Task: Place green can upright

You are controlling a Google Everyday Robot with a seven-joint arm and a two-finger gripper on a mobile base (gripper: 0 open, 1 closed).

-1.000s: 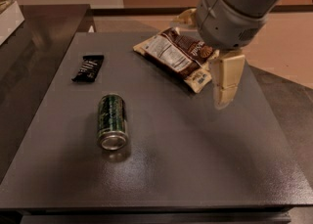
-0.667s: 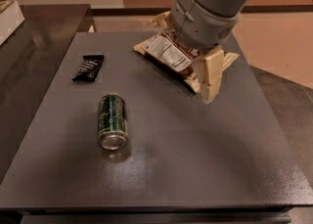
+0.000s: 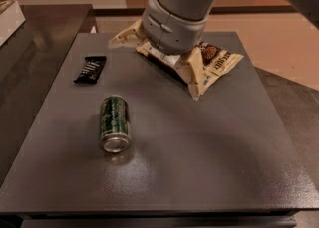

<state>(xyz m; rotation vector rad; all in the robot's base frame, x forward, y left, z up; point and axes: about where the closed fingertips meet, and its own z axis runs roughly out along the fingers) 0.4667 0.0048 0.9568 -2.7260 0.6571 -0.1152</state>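
The green can (image 3: 114, 122) lies on its side on the dark grey table (image 3: 224, 172), left of centre, with a silver end facing the front edge. My gripper (image 3: 153, 68) hangs above the back middle of the table, behind and to the right of the can and well apart from it. Its two cream fingers (image 3: 194, 77) are spread wide and hold nothing. The grey wrist covers part of the snack bag behind it.
A flat black candy bar wrapper (image 3: 90, 68) lies at the back left of the table. A brown and white snack bag (image 3: 217, 58) lies at the back right, partly under the gripper. A white object (image 3: 10, 10) sits on the dark counter at far left.
The arm and gripper have swung left across the back of the table, nearer the can. The can, wrapper and snack bag have not moved.
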